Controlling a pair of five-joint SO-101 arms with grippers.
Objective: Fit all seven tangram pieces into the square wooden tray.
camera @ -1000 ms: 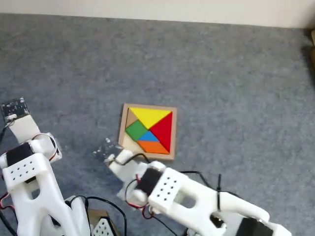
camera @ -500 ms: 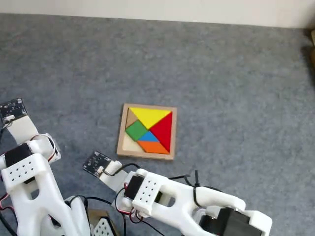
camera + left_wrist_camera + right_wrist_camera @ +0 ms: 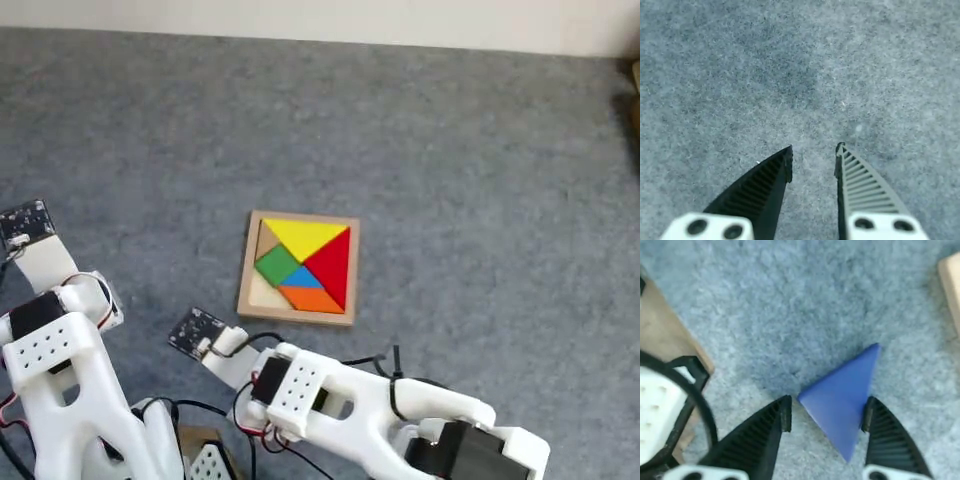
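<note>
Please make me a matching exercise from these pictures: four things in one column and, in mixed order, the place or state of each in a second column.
Things:
1. yellow triangle
2. orange piece
3. dark blue triangle
4. left gripper

Places or states:
a. on the carpet, outside the wooden tray
b. jaws open, over bare carpet
c. in the tray, at its far edge
d. in the tray, at its near edge

Pairs: 1-c, 2-d, 3-a, 4-b

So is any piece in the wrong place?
Yes. The blue triangle lies on the grey carpet, outside the wooden tray, within the open right gripper. In the high view, the tray corner nearest the arms is bare, so the puzzle isn't finished.
</note>
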